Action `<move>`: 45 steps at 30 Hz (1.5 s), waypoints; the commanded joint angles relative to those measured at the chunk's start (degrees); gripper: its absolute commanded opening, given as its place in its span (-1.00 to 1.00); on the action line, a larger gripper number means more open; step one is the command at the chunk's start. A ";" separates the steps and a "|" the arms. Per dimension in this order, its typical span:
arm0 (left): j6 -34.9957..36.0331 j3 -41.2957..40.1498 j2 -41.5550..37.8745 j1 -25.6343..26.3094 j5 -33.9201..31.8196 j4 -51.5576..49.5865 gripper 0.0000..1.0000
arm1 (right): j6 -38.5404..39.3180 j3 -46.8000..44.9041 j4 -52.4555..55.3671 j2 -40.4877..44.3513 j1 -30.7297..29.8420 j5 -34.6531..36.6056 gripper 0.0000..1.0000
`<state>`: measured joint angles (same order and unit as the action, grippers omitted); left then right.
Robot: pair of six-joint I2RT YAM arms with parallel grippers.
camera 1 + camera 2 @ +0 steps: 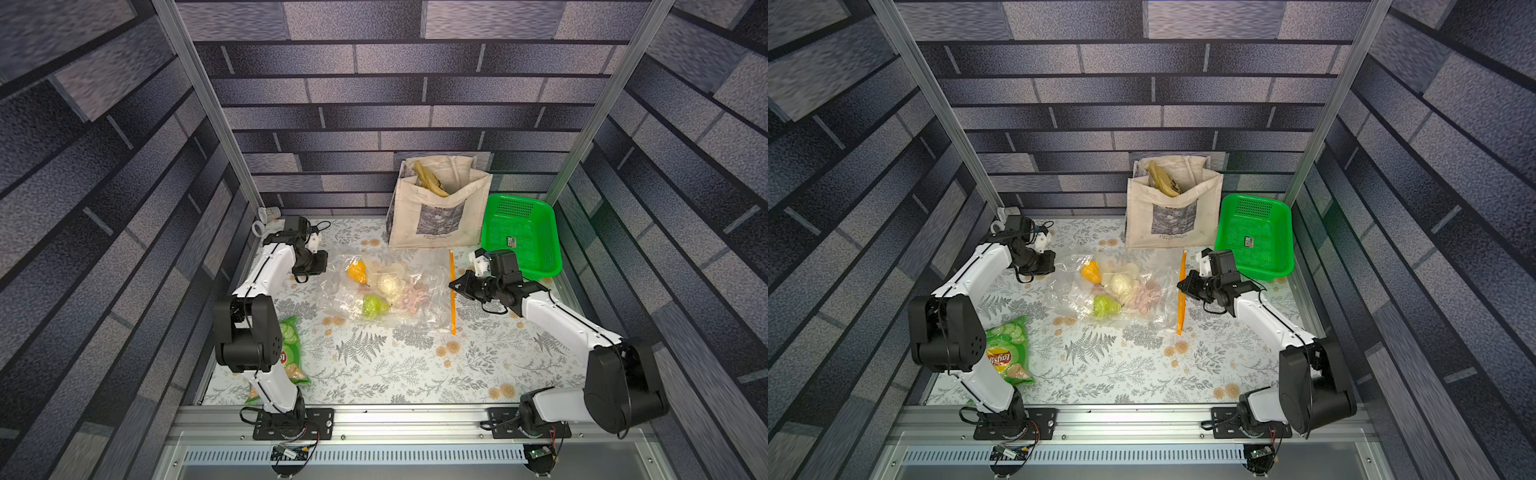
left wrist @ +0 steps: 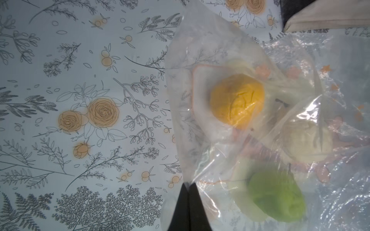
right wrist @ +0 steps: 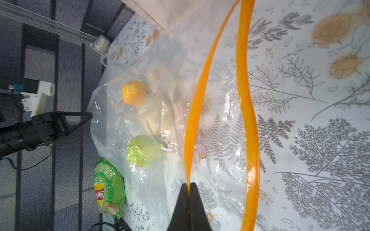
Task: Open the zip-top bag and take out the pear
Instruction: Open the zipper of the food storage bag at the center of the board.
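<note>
Lifting the pinched zip lip (image 3: 197, 100) off the other lip (image 3: 247, 100), which lies on the desk (image 1: 395, 365), is judged the way to widen the bag (image 1: 428, 266), since the right end effector (image 3: 188, 187) is clamped on it and the left end effector (image 2: 188, 186) on the film opposite. The pear (image 3: 140, 153) is seen inside, between them. The right end effector's far side is crowded by a tote (image 1: 436, 208) and basket (image 1: 523, 237); bare desk is left on its near side.

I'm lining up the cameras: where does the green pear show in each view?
In a top view: green pear mid-table, inside the zip-top bag.
In a top view: pear, same spot.
Left wrist: pear close, blurred behind plastic.
Right wrist: pear between crisp packet and orange zip strip.
Shared landmark: yellow fruit beside it.
</note>
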<state>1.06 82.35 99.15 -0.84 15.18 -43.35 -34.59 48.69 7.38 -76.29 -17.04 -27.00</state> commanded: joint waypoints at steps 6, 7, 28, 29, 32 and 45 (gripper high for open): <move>-1.10 -0.98 4.56 0.06 -2.35 0.31 -1.00 | -1.43 -5.98 -16.48 2.80 -0.31 -10.17 -1.00; -1.11 -1.61 4.48 -0.18 -2.76 0.77 -1.00 | -1.38 -6.59 -17.43 3.49 -0.27 -10.47 -1.00; -6.33 5.10 -10.54 0.16 3.76 2.05 -1.00 | 4.40 -5.88 -8.90 9.53 -0.23 -4.17 -1.00; -6.46 5.02 -11.21 0.75 3.40 2.04 -1.00 | 4.07 -6.26 -9.43 9.27 -0.28 -3.98 -1.00; -5.83 4.00 -11.67 1.46 1.88 2.07 -1.00 | 3.09 -6.62 -10.40 8.66 -0.25 -3.92 -1.00; -5.75 1.48 -14.78 0.35 2.24 2.73 -1.00 | 3.58 -5.77 -7.86 9.23 -0.26 -3.85 -1.00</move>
<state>-3.68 84.12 87.81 -0.32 16.14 -42.19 -31.40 42.89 -1.37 -67.57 -17.02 -31.51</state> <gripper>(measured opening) 0.037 0.054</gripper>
